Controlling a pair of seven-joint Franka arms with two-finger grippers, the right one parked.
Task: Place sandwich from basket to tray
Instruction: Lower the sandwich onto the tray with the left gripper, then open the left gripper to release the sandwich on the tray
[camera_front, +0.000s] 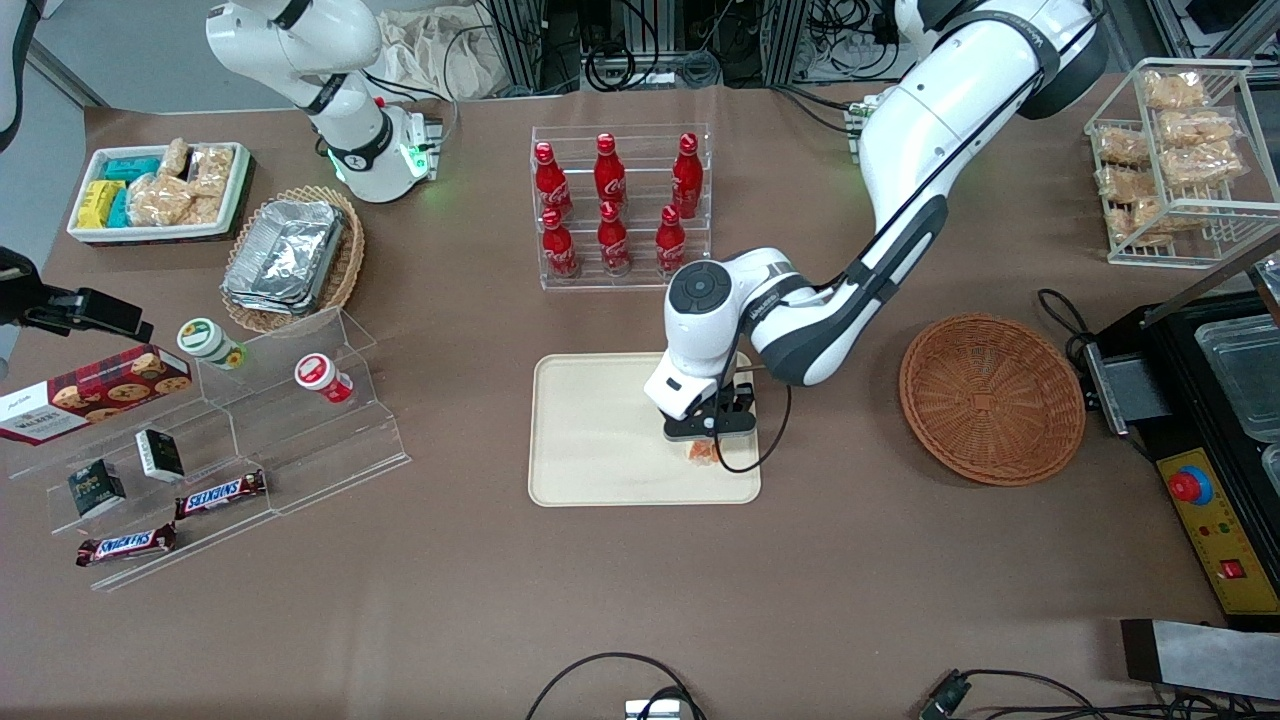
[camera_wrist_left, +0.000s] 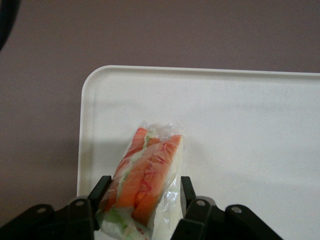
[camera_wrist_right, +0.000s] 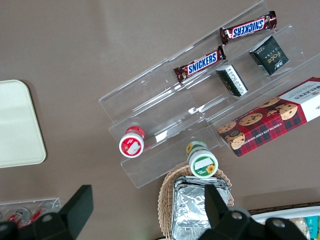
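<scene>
The sandwich (camera_wrist_left: 150, 170), a wrapped wedge with orange and green filling, sits between the fingers of my left gripper (camera_wrist_left: 144, 182), which is shut on it. The gripper (camera_front: 705, 445) hangs low over the cream tray (camera_front: 600, 440), at the tray's corner nearest the front camera and toward the working arm's end. Just below the fingers the sandwich (camera_front: 701, 452) shows as an orange speck at the tray surface. In the left wrist view the tray (camera_wrist_left: 240, 115) spreads under the sandwich. The reddish-brown wicker basket (camera_front: 990, 398) stands beside the tray toward the working arm's end, with nothing in it.
An acrylic rack of red cola bottles (camera_front: 615, 210) stands farther from the front camera than the tray. A stepped acrylic display (camera_front: 230, 440) with snack bars and cups lies toward the parked arm's end. A black machine (camera_front: 1210, 420) borders the basket. A cable (camera_front: 770, 440) loops off the wrist.
</scene>
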